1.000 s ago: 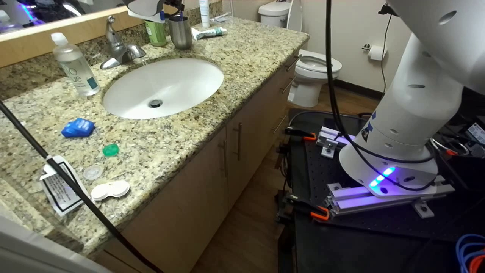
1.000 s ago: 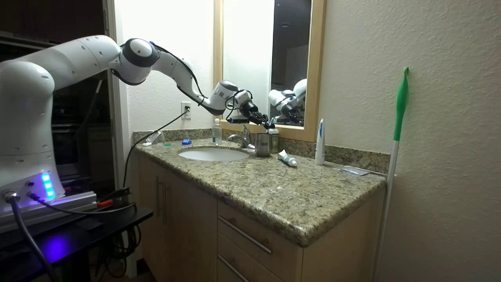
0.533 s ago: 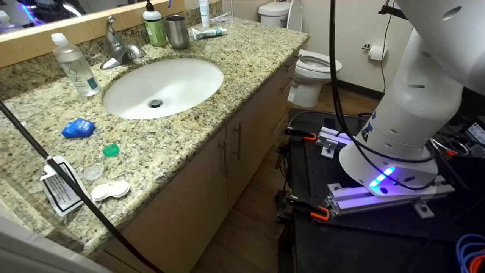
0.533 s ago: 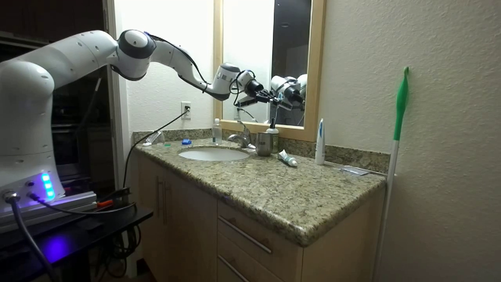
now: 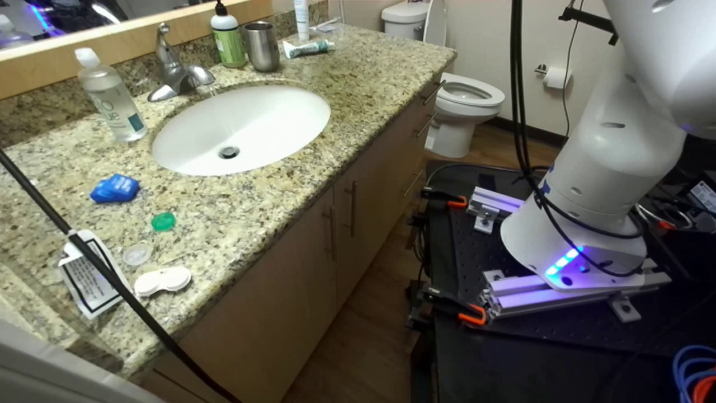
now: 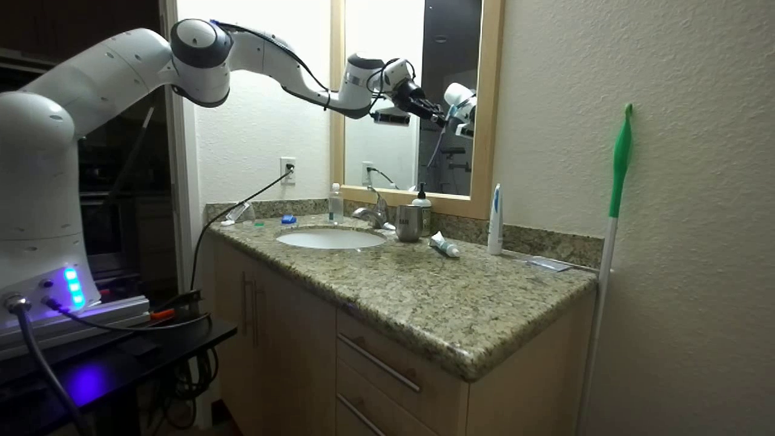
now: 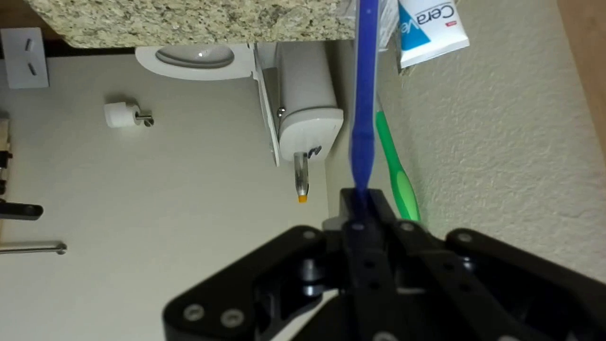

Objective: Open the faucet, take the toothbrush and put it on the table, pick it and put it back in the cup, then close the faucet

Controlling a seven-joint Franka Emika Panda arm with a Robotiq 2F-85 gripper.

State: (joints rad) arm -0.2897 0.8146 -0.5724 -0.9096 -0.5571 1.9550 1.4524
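High above the counter, in front of the mirror, my gripper (image 6: 442, 120) is shut on the toothbrush (image 7: 365, 90). Its blue handle stretches away from the fingertips in the wrist view; in an exterior view the handle hangs slanting down with the pale head above the fingers. The grey metal cup (image 5: 262, 47) stands upright on the granite table (image 6: 460, 290), well below the gripper, with nothing sticking out of it. Beside the sink, the chrome faucet (image 5: 178, 73) has its lever raised, and a thin stream of water falls from the spout into the basin.
Close by the cup stand a green pump bottle (image 5: 229, 42) and a toothpaste tube (image 5: 309, 49). A white upright tube (image 6: 495, 221) is farther along. The clear bottle (image 5: 112, 98) is left of the faucet. The mirror (image 6: 387, 72) lies right behind the gripper.
My gripper has risen from just over the cup to in front of the mirror, drawing the toothbrush up out of the cup. The faucet's water keeps running.
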